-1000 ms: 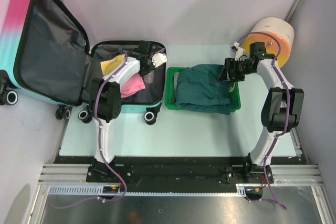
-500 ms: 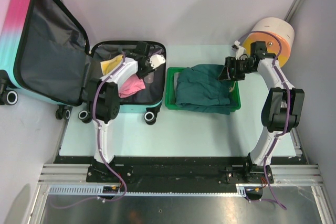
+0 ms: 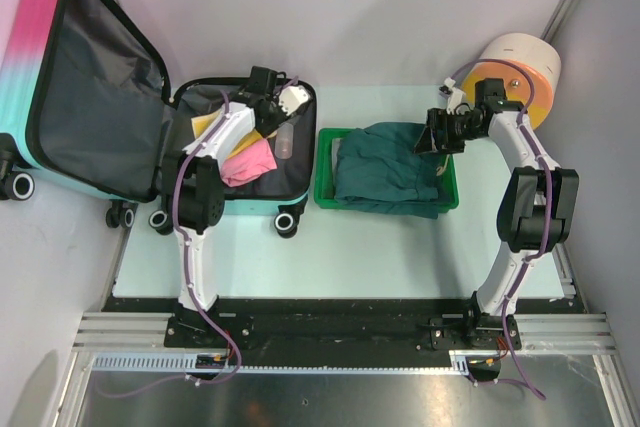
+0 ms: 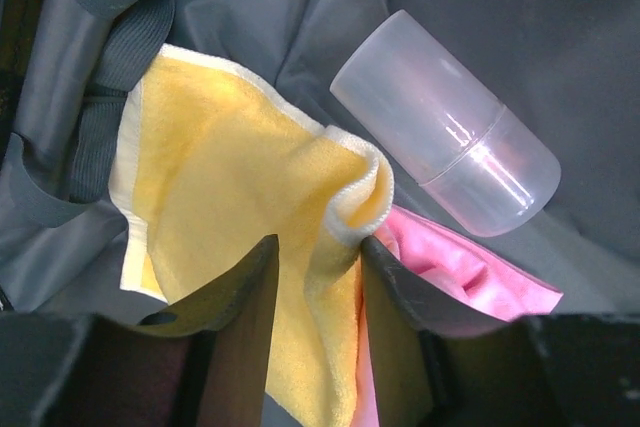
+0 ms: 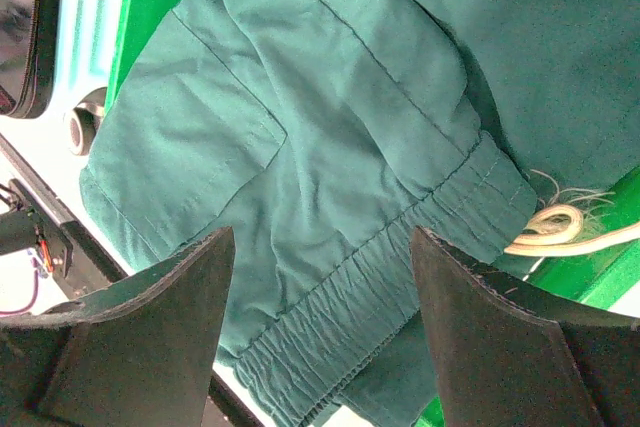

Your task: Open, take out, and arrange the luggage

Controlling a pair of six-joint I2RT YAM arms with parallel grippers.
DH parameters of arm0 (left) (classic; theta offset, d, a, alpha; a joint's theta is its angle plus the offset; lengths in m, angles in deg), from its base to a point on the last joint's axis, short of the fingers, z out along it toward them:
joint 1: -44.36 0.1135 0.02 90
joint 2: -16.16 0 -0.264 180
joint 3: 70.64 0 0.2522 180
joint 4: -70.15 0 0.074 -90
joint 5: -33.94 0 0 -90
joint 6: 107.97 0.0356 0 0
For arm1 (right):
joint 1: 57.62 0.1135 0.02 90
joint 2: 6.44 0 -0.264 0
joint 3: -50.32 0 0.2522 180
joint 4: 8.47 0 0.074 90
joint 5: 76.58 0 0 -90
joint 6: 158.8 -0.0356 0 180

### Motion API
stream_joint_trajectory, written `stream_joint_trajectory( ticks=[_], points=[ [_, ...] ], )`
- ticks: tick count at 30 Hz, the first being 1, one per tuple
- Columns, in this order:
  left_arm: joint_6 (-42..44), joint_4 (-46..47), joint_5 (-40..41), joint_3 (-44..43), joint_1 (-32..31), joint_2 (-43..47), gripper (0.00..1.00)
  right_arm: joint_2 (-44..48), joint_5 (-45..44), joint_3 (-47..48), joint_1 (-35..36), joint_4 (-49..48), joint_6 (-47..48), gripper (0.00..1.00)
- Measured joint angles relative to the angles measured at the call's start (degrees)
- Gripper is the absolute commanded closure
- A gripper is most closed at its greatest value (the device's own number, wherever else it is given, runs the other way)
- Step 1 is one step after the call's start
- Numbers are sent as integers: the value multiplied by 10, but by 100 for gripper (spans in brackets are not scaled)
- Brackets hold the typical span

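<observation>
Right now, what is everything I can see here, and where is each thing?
suitcase: one, pink-to-teal, open at table's left
yellow cloth: one, inside suitcase, between left gripper's fingers
pink cloth: one, inside suitcase, beside yellow cloth
translucent bottle: one, frosted, lying on lining
green tray: one, table's middle
green trousers: one, in tray
white-and-orange cylinder: one, far right
left gripper: over suitcase
right gripper: open, above trousers

Yellow cloth (image 4: 230, 237) pinched between dark fingers (image 4: 240, 327), frosted bottle (image 4: 445, 137) beside it, pink cloth (image 4: 465, 272) beneath, grey lining (image 4: 300, 7).
</observation>
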Motion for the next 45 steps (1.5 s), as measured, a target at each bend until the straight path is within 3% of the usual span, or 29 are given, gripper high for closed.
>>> stream_joint_trajectory(
  ticks=[2,6,13,19,25,34,45],
  points=[
    [-2,0,-4,0,0,0,64,0,0,0,0,0,-1,25],
    [-15,-2,-19,0,2,0,100,0,0,0,0,0,-2,25],
    [-86,-34,-114,-34,33,14,100,26,24,-12,6,-43,-4,19],
    [-123,-38,-192,-69,54,94,100,90,37,-32,44,-136,9,13],
    [-150,-36,-269,-76,-4,162,100,112,73,-45,71,-222,38,11],
    [-181,-40,-390,-26,-144,160,100,148,93,-126,121,-289,114,15],
    [-191,-40,-465,-10,-155,153,100,213,83,-222,217,-411,166,23]
  ],
)
